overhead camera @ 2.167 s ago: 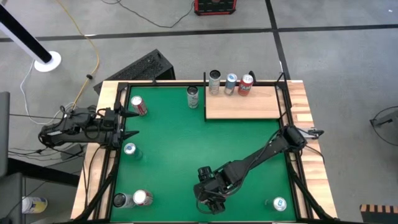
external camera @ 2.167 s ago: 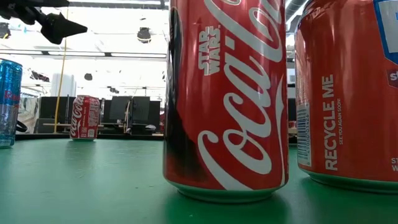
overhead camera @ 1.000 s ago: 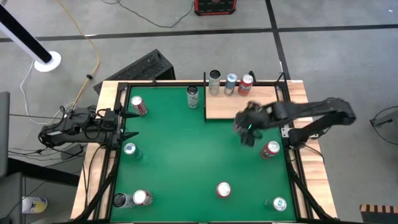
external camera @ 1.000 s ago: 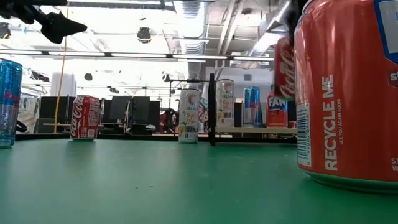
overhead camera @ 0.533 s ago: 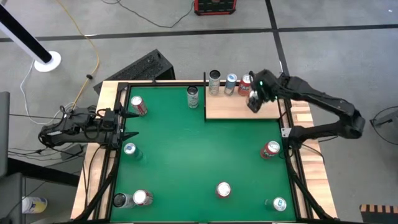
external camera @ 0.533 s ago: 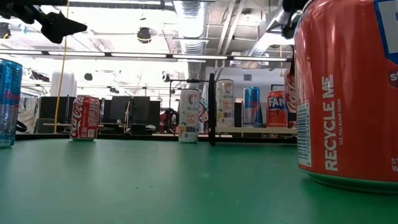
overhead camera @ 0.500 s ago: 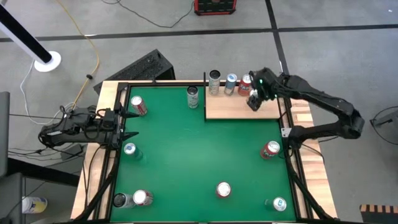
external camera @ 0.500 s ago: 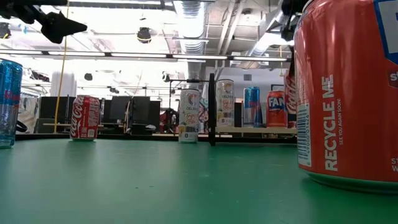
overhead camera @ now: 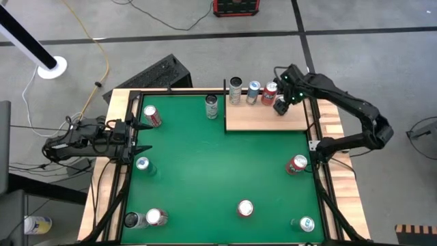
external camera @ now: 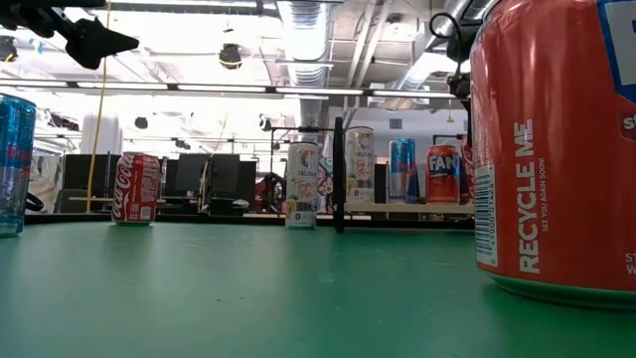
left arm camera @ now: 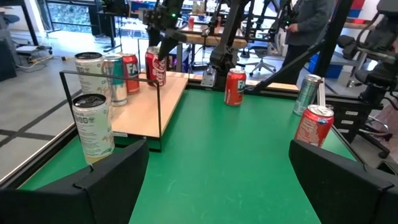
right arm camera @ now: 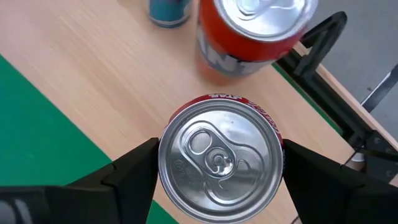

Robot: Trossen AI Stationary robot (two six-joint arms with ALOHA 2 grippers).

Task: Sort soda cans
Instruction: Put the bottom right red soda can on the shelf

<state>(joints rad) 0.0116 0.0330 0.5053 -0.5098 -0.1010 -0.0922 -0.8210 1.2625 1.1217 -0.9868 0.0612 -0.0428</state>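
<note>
Two right gripper (right arm camera: 217, 168) fingers (right arm camera: 134, 171) flanking red can (right arm camera: 219, 160), wooden board (right arm camera: 93, 74)

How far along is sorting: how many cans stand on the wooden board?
4: pale can, blue can and Fanta can in a row at its back edge; cola can in front, gripped by the right pincer.

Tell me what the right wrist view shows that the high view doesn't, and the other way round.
Only the right wrist view: the right gripper straddling a red can from above, its pull tab visible, on the wooden board.

Only the high view: the whole green mat, its scattered cans, and the left gripper waiting open at the left edge.

Both: the orange can and blue can lined up on the board's far edge.
</note>
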